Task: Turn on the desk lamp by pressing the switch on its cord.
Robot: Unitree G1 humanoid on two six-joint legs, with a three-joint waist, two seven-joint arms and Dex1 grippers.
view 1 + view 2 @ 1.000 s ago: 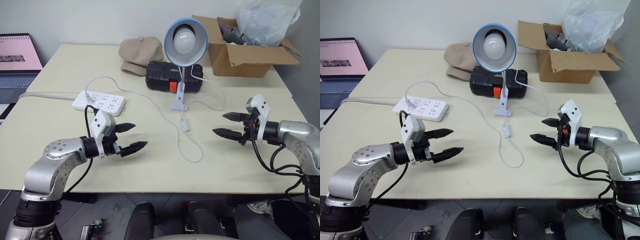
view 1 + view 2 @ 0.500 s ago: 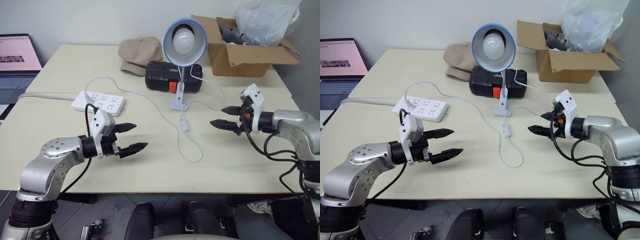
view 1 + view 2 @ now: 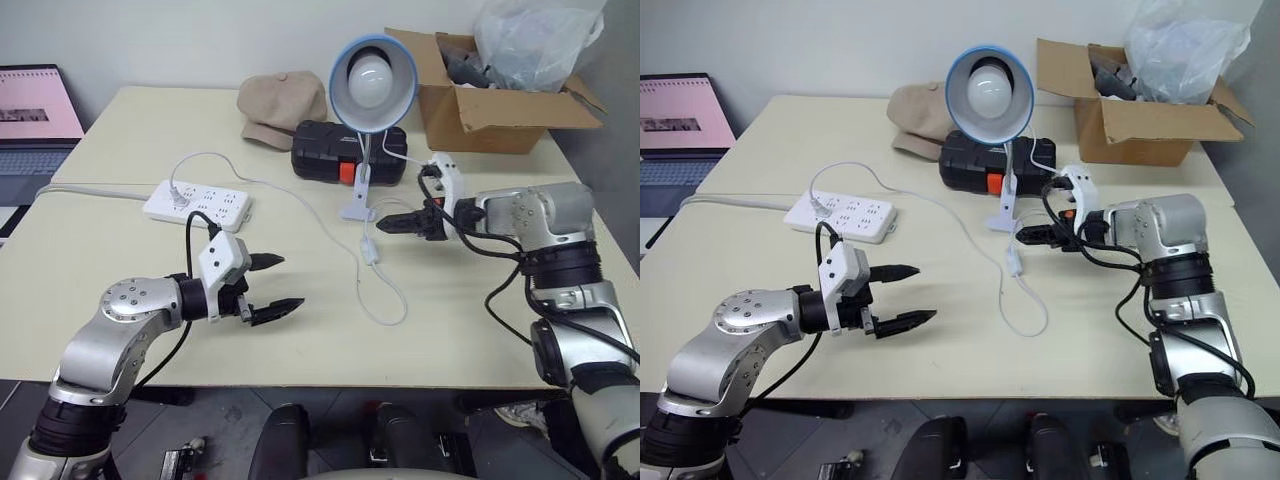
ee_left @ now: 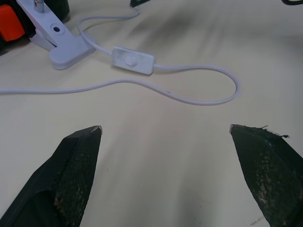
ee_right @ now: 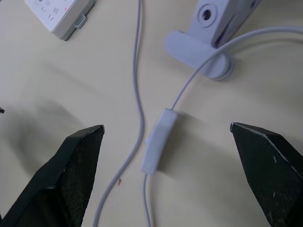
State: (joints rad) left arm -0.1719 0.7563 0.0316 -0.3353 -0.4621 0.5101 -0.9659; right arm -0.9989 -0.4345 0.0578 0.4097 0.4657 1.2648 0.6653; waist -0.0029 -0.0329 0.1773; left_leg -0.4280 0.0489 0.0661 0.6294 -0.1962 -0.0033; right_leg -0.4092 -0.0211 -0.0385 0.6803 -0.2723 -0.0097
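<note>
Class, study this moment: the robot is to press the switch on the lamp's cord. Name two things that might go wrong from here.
1. The switch lies loose on the table, so a slanted push from the open right gripper may slide it instead of clicking it.
2. The cord loops close around the switch and the desk lamp stands on a small clip base just beside the right gripper; a snag might tug or tip the lamp.

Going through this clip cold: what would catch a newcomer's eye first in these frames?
Probably the desk lamp, its blue shade and unlit white bulb facing the camera from mid-table, clipped upright in front of a black case. Next, the right gripper, open and hovering just beside the lamp's clip base, above the small white switch on the looping cord. The left gripper is open over the left-middle of the table.
</note>
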